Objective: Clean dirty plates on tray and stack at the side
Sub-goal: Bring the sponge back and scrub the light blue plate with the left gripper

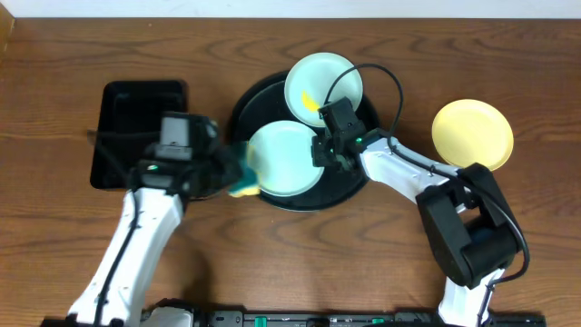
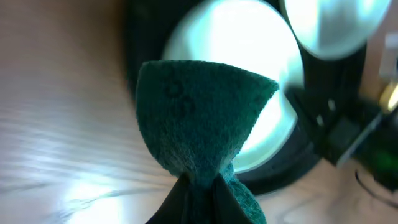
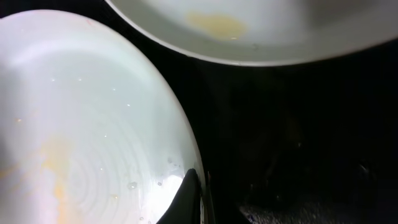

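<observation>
Pinching the near plate [image 1: 283, 163] by its rim at about 3 o'clock, our right gripper [image 1: 324, 150] has its jaws clenched on the edge. We judge this steadies the plate against sliding under a scrub. Our left gripper [image 1: 225, 173] has its jaws grasping a folded green sponge [image 2: 199, 112], which sits at the plate's 8 o'clock edge. We cannot tell whether it touches.

The plate lies at 6 o'clock on the round tray [image 1: 250, 100], with a faint orange streak on it, so we judge the wiping unfinished. The far plate [image 1: 331, 77], at 1 o'clock, carries a yellow smear. A yellow plate [image 1: 472, 134] rests on the surface [image 1: 54, 227] off the tray's 3 o'clock side, probably starting the stack.
</observation>
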You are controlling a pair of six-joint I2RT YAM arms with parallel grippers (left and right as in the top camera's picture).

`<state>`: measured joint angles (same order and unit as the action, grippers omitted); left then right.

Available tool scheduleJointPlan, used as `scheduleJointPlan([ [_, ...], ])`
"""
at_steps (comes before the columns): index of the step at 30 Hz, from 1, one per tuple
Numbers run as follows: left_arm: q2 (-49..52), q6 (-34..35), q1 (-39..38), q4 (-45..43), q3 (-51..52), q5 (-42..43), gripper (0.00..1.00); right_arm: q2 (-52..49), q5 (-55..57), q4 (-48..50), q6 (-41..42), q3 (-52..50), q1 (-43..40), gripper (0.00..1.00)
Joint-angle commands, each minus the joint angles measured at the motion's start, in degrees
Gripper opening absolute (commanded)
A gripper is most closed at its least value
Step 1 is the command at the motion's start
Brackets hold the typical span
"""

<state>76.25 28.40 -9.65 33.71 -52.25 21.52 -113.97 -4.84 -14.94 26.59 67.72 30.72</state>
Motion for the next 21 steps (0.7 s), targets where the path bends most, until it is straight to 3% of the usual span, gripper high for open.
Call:
scheduleJointPlan([
  [1, 2.5, -0.7, -4.8, -2.9, 0.8, 1.0, 0.07, -4.3, 1.2, -0.6, 2.1, -1.0, 1.1, 0.01],
  [7, 8.5, 6.3, -10.6, -8.6, 0.8, -9.0, 0.07, -4.3, 1.4, -0.7, 2.1, -1.0, 2.2, 0.01],
  [13, 15.1, 6.4, -12.1, -16.1, 0.7, -10.3, 0.07, -4.3, 1.6, -0.6, 2.1, -1.0, 3.3, 0.01],
  [21, 16.3, 10.3, -14.2, -22.9, 0.7, -19.7, 0.08, -4.3, 3.5, -0.5, 2.1, -1.0, 4.0, 0.01],
])
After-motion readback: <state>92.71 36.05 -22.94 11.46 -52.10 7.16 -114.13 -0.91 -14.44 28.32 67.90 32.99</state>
